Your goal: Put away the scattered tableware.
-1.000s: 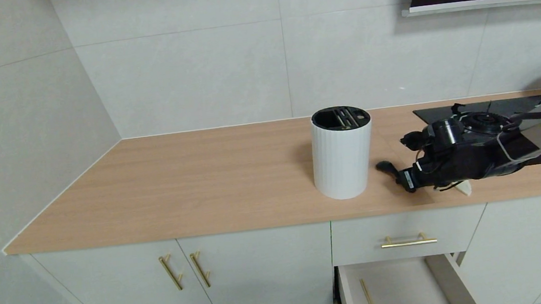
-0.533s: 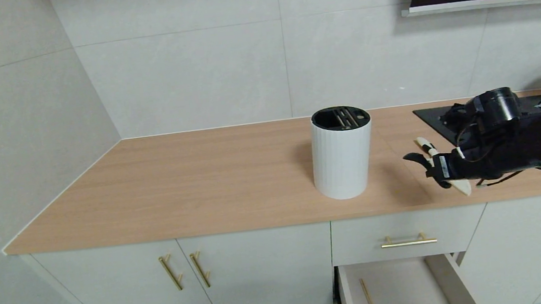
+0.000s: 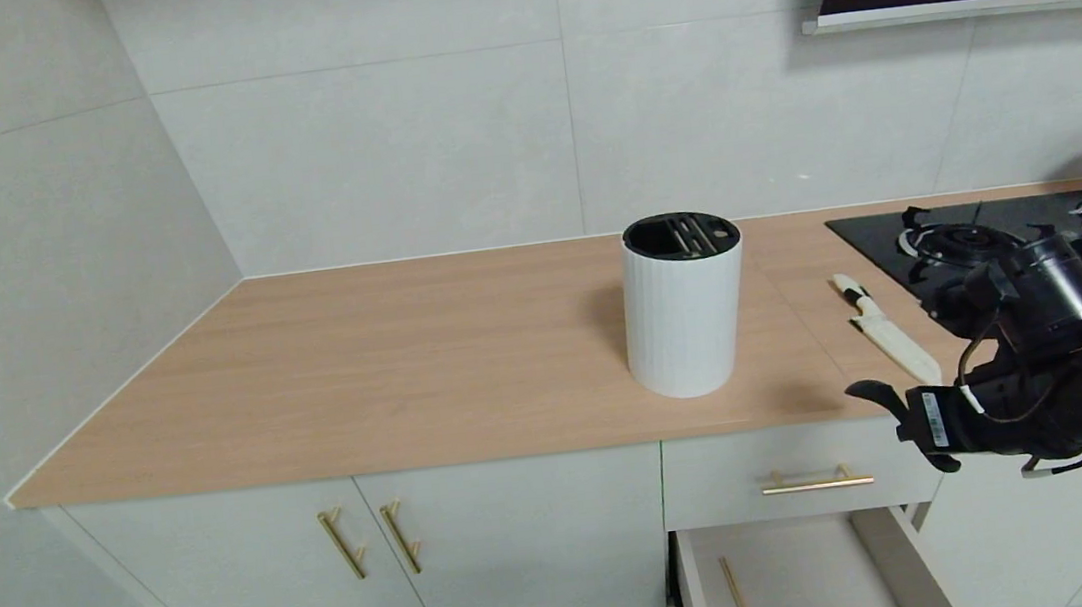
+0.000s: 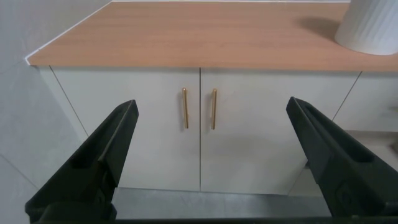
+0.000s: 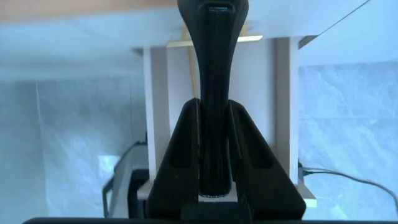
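Wooden countertop (image 3: 406, 358): white holder (image 3: 684, 319), slot contents unclear; knife (image 3: 886, 333) to its right; open drawer (image 3: 790, 569) below; right gripper (image 3: 915, 420) clenches black handle (image 5: 211, 62); left gripper (image 4: 211, 109) spread apart

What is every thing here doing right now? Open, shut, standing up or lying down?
Utensil holder: standing upright on the countertop.
Knife: lying flat on the countertop, apart from the holder.
Upper drawer: shut.
Lower drawer: pulled open.
Cupboard doors: shut.
Left gripper: open, holding nothing.
Right gripper: shut on a black utensil.
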